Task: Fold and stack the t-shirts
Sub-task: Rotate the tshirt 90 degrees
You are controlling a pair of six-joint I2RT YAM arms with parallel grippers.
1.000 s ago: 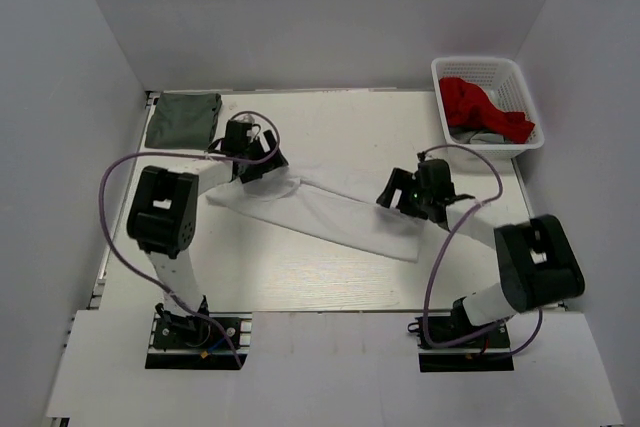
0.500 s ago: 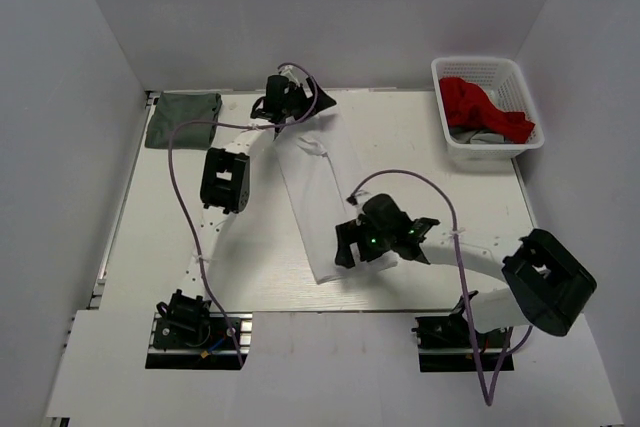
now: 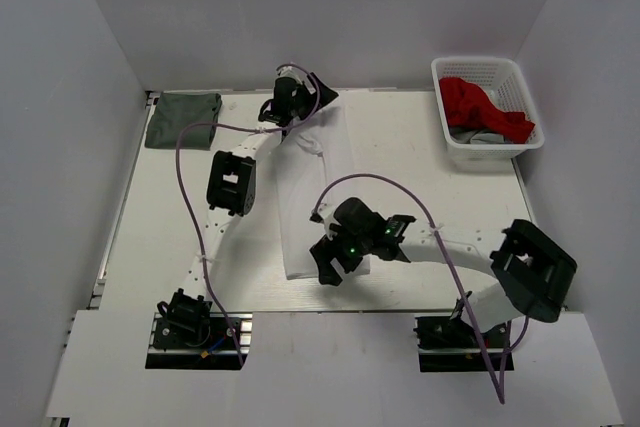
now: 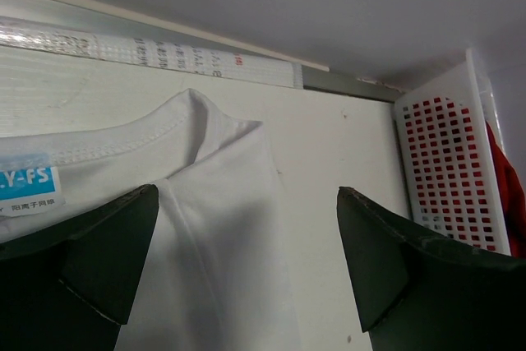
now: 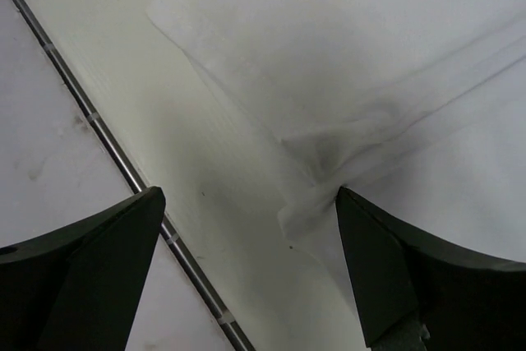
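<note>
A white t-shirt (image 3: 303,197), folded into a long strip, runs from the far edge of the table towards the near side. My left gripper (image 3: 305,109) hovers open over its collar end; the left wrist view shows the collar and blue label (image 4: 25,182) at the left, beyond the left jaw. My right gripper (image 3: 330,262) is open over the shirt's near end, where a folded corner (image 5: 304,203) lies on the table between the jaws (image 5: 248,199). A folded grey-green t-shirt (image 3: 183,119) lies at the far left corner.
A white basket (image 3: 487,72) at the far right holds a red garment (image 3: 480,107) and a grey one; its wall also shows in the left wrist view (image 4: 444,162). A metal rail (image 5: 99,129) marks the table's near edge. White walls enclose the table.
The white shirt has swung from slanting across the table to running far-to-near. The left gripper moved to the far edge, the right gripper left and nearer. Over the last half second its near end shifted left.
</note>
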